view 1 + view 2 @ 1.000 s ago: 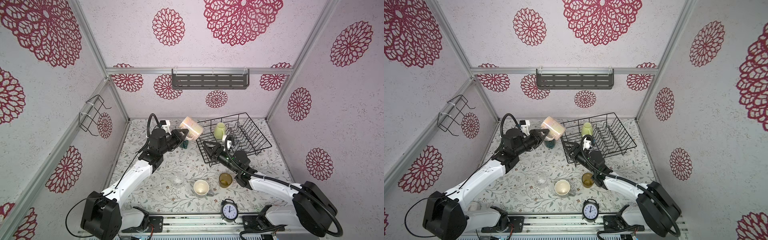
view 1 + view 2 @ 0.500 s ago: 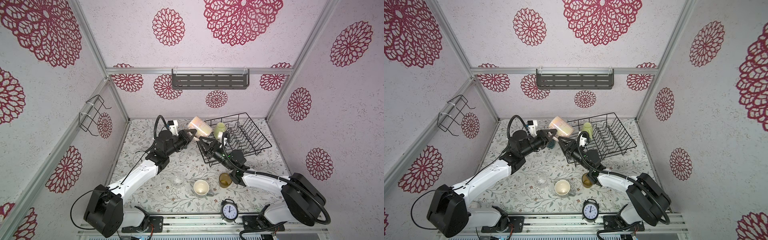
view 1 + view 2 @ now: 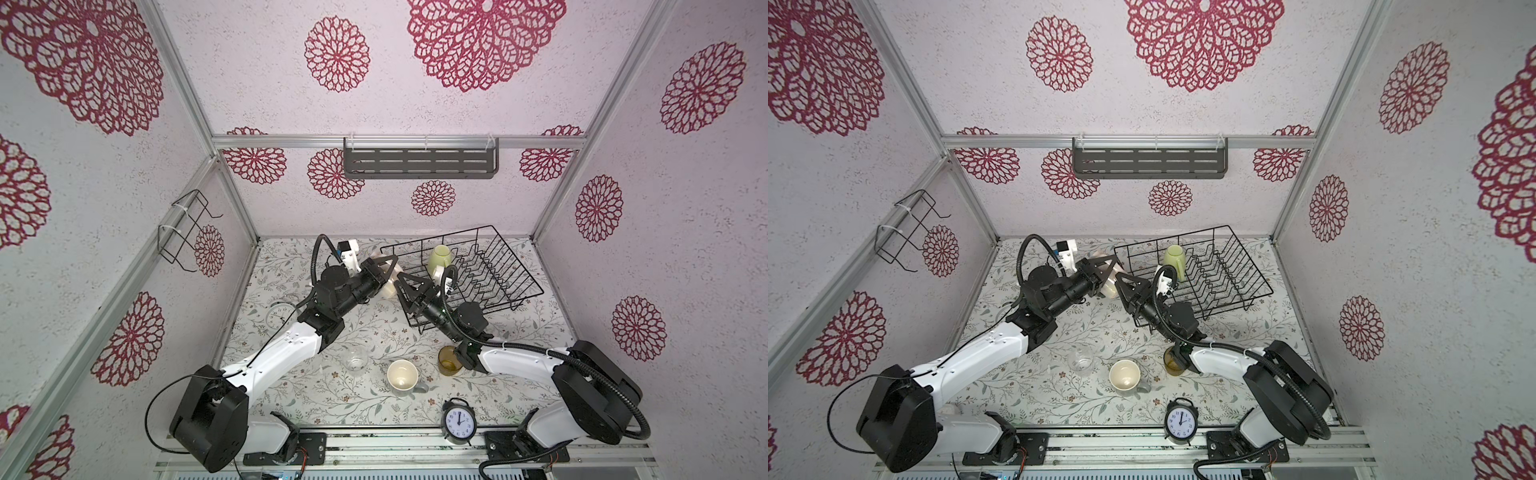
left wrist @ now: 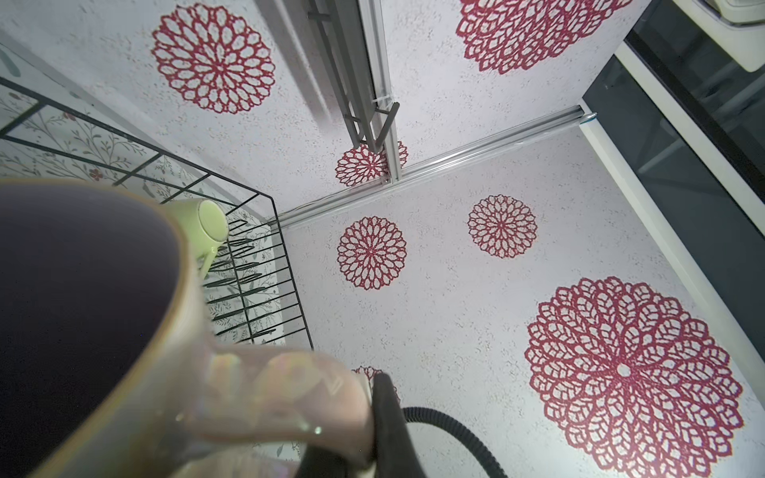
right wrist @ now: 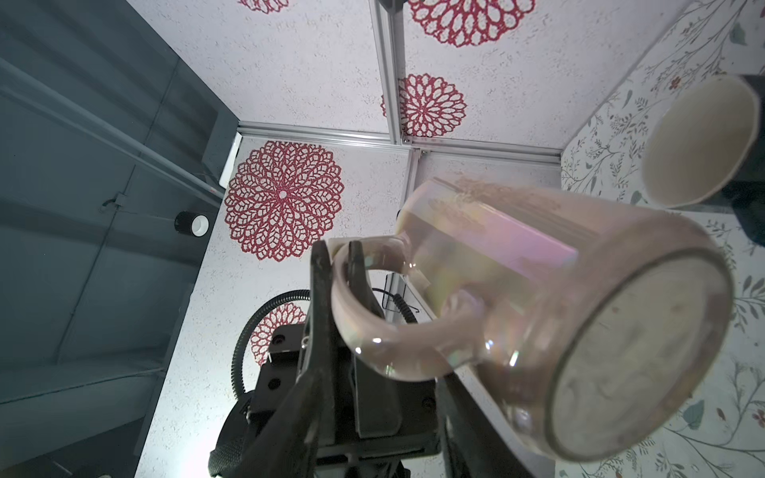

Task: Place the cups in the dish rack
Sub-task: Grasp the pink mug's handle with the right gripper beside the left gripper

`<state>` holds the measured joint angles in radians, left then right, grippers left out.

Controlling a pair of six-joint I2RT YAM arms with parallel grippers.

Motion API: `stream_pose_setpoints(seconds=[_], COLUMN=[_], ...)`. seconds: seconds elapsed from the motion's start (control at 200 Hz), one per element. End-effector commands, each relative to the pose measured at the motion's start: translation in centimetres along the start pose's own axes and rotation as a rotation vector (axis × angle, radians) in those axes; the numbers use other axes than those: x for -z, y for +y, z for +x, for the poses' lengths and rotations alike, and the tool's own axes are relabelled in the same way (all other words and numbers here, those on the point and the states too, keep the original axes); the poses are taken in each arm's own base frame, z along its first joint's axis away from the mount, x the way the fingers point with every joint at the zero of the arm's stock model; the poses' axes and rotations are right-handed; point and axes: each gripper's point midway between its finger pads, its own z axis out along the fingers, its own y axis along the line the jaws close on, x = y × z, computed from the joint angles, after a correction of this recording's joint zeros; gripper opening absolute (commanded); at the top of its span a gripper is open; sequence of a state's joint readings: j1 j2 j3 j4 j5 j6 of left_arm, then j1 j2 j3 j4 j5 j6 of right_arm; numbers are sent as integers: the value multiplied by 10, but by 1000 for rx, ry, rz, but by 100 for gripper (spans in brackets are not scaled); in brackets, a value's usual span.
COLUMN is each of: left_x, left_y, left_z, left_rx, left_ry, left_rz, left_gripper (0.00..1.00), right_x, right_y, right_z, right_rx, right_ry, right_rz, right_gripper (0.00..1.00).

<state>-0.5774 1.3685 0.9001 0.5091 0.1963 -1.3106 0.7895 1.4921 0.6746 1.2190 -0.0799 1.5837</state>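
My left gripper (image 3: 388, 270) is shut on the handle of the tall pale pink mug (image 5: 517, 269), held tilted in the air by the near left corner of the dish rack (image 3: 519, 291). In both top views the gripper hides most of the mug (image 3: 388, 289). My right gripper (image 3: 402, 293) faces the mug's base with its fingers apart beside the handle's lower curve. A yellow-green mug (image 3: 440, 257) sits upside down in the rack. On the table stand a clear glass (image 3: 356, 361), a grey mug (image 3: 402, 374) and an amber tumbler (image 3: 449, 362).
A black alarm clock (image 3: 458, 422) stands at the table's front edge and a white clock (image 3: 279, 316) lies under my left arm. A cream-lined cup (image 5: 703, 140) lies behind the pink mug. A grey shelf (image 3: 419, 163) and a wire holder (image 3: 183, 232) hang on the walls.
My left arm has carried the pink mug right and slightly up toward the rack's corner. My right gripper has reached up to meet it, and its jaws have narrowed.
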Motion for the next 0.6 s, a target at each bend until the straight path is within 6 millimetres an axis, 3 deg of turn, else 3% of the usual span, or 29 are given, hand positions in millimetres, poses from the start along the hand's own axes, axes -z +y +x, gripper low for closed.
stream_pose_setpoints(seconds=[0.0,0.355,0.481,0.596], left_x=[2,-6,-6,-4], left_y=[-31,-7,3,4], left_z=[-3,-9,-17,-23], left_rx=[-20,-69,-53,-43], left_ry=[-28,-29,-37,-23], left_rz=[112,34,17,15], left_gripper=[0,0,0,0], right_x=[4,46,51,50], right_y=[27,15,12,3], right_z=[-17,-21,-17,-14], right_rx=[-15,172,333,597], right_ry=[-77,-123,-84,-7], right_rz=[-111,7,127,270], right_gripper=[48,51,55,59])
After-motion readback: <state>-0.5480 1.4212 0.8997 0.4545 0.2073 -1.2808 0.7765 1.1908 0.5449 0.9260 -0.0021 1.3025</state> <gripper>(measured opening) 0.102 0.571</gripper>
